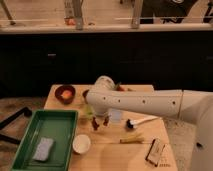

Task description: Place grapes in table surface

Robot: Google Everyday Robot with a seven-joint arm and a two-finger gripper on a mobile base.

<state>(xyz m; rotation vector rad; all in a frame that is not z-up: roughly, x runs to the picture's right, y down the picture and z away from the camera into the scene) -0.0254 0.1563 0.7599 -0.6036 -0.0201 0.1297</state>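
My arm reaches in from the right across the wooden table (115, 155). My gripper (100, 122) points down at the table's middle, just right of the green tray. Its two dark fingers (95, 124) stand apart, with bare table showing between them. A small pale green bunch, apparently the grapes (88, 111), lies just up and left of the fingers, partly under the arm's end. Whether it touches the gripper I cannot tell.
A green tray (30, 152) holding a grey sponge (42, 148) sits at the front left. A white cup (81, 143) stands beside it. A red bowl (65, 93) is at the back left. A white-handled brush (142, 121), a yellow stick (131, 140) and a brown flat item (156, 151) lie to the right.
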